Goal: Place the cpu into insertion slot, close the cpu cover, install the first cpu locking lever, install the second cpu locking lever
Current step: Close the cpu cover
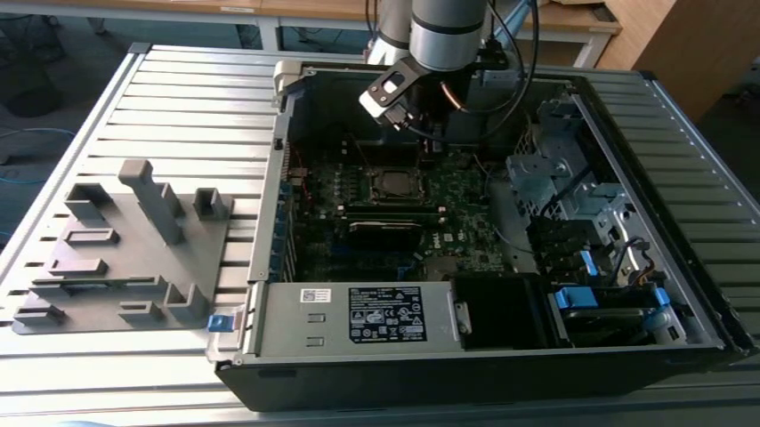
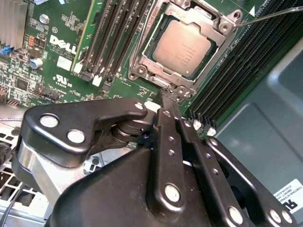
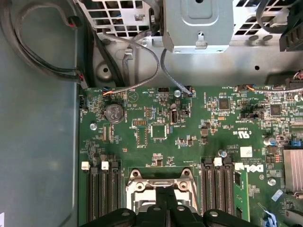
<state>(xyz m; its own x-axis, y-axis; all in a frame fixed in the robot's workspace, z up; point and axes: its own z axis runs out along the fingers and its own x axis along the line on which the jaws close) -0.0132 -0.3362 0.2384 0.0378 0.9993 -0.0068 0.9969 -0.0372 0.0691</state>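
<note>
Dull silver cpu (image 2: 185, 47) lies flat in the insertion slot (image 2: 136, 73), with the cpu cover (image 2: 150, 40) down around it, just beyond the jaws' tips.

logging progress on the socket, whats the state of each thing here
cpu: seated flat, metal top up
cpu cover: down, framing the cpu
locking lever: sticks out sideways past the cpu cover, looks unlatched
gripper: shut, tips at the cpu cover's edge
computer case: open

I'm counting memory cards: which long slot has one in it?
The slot farthest from the cpu on the heatsink side holds a green card; the others are empty.
</note>
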